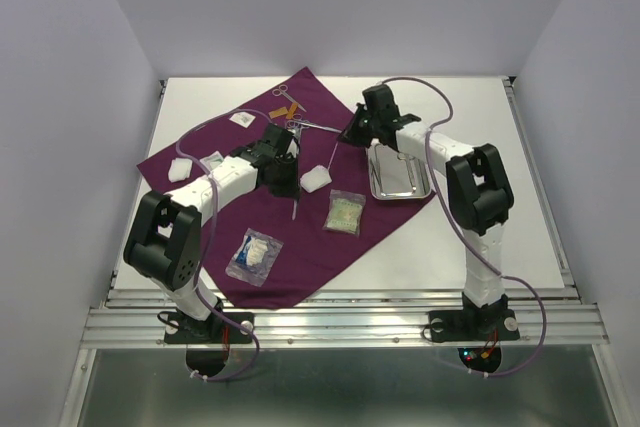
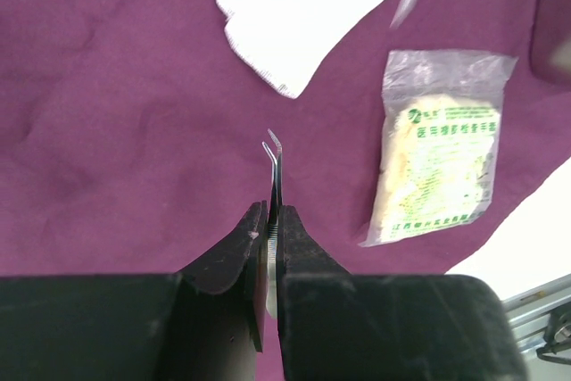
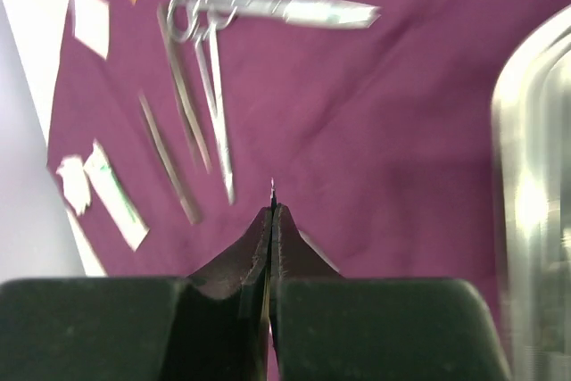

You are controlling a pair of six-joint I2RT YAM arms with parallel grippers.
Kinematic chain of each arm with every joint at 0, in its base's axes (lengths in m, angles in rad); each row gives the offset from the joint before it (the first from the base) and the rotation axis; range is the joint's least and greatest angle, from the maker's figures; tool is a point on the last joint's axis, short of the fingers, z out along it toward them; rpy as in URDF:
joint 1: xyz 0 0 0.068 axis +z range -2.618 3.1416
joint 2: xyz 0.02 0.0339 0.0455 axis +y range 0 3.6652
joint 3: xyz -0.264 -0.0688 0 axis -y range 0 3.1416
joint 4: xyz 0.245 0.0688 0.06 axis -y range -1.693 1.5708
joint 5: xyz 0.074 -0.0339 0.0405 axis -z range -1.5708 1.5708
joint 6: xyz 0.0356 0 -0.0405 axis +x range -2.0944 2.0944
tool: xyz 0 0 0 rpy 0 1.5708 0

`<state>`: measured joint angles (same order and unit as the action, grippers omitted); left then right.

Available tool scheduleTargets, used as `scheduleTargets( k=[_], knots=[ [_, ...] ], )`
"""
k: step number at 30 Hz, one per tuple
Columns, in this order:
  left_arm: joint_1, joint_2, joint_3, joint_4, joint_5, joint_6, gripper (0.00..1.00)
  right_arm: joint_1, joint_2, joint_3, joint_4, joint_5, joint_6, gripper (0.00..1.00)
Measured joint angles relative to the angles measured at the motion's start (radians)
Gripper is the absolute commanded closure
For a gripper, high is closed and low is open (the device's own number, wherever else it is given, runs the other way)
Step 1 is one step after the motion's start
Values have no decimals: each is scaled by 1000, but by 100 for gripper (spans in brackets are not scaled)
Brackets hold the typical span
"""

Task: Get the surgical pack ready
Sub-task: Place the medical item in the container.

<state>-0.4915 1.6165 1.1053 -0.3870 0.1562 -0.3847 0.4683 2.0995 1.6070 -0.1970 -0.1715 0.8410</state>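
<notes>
Your left claw [image 2: 270, 218] is clenched on the tweezers [image 2: 275, 171]. You get that from its own wrist view, where the bent tip pokes out past the fingers over the purple cloth [image 2: 107, 113]. That view also picks up a white gauze pad [image 2: 303, 15] ahead and a yellowish packet [image 2: 442, 158] off to the right.

From overhead, the pad sits just right of that claw, and the packet lies on the near side of the pad. The overhead view also adds a blue-and-white packet [image 1: 254, 255] near the cloth's near edge.

Your right claw [image 3: 272, 213] is clenched shut above the cloth. Its wrist view gives you the scissors [image 3: 212, 69] on the far side and the steel tray [image 3: 526, 176] at the right edge. Overhead places the tray on the right part of the cloth, on the table [image 1: 480, 117].
</notes>
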Motion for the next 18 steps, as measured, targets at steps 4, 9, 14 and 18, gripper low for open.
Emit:
scheduleTargets(
  k=[4, 9, 14, 18],
  knots=[
    [3, 0, 0, -6, -3, 2, 100, -45, 0, 30, -40, 15, -39, 99],
    [3, 0, 1, -14, -15, 2, 100, -76, -14, 70, -106, 18, -108, 99],
    [3, 0, 11, -29, -30, 2, 100, -134, -42, 114, -218, -1, -205, 99],
    [3, 0, 22, -31, -29, 0, 100, -182, -43, 185, -314, 8, -285, 99]
  ],
)
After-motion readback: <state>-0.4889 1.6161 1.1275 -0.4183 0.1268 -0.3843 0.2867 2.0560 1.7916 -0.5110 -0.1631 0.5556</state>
